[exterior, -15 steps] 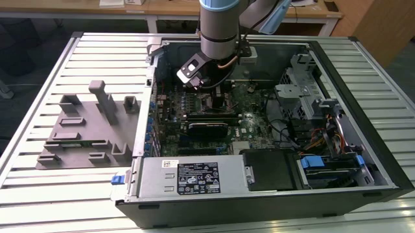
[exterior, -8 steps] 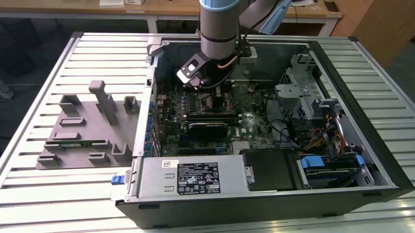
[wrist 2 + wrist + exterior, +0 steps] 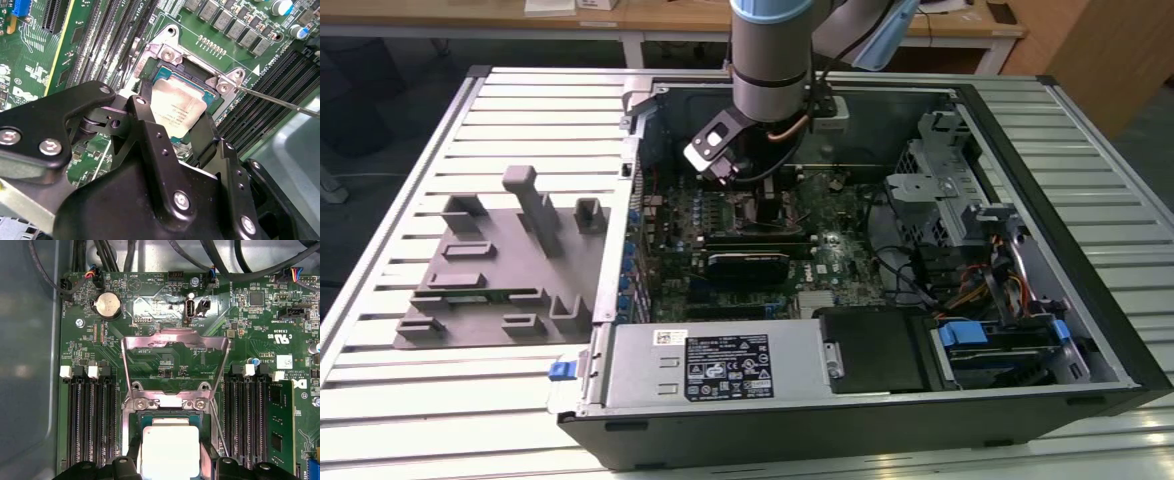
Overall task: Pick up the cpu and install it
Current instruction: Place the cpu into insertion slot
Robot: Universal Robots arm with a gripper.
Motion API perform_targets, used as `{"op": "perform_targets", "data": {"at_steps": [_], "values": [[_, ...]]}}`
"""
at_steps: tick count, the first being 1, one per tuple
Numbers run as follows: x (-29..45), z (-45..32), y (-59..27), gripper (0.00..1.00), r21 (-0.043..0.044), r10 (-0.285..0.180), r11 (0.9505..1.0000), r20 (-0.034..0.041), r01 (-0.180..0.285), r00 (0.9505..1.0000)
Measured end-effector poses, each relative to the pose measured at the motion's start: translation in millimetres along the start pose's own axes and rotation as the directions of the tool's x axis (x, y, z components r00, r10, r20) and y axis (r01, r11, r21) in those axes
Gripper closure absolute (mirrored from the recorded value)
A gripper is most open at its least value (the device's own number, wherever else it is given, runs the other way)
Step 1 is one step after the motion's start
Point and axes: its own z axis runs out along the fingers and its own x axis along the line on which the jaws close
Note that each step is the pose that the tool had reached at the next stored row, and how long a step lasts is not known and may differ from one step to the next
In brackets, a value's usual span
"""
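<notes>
Silvery-grey metal top, pale rim: cpu [image 3: 176,107], item of the task. Exterior view: arm [image 3: 767,60] reaching down into an open computer case [image 3: 854,435], which lies on a slatted metal surface [image 3: 400,400]. A grey moulded fixture tray [image 3: 494,270] sits on the exterior view's left, with wooden desks [image 3: 654,15] at the far side of the room. Second wrist view: cpu over the socket [image 3: 165,52], black jaws grasping it by two opposite edges. First wrist view: cpu [image 3: 170,450] low within the socket frame, load plate [image 3: 175,342] raised open, memory slots [image 3: 90,415] on either side. Judged: pickup done, placement nearly complete; cpu not yet released, plate not yet closed.
</notes>
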Motion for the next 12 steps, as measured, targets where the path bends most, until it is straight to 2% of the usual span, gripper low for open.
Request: {"op": "perform_targets", "data": {"at_steps": [12], "values": [[0.1, 1.0, -0.1, 0.46, 0.0001, 0.000, 1.0000, 0.0002, 0.000, 1.0000]]}}
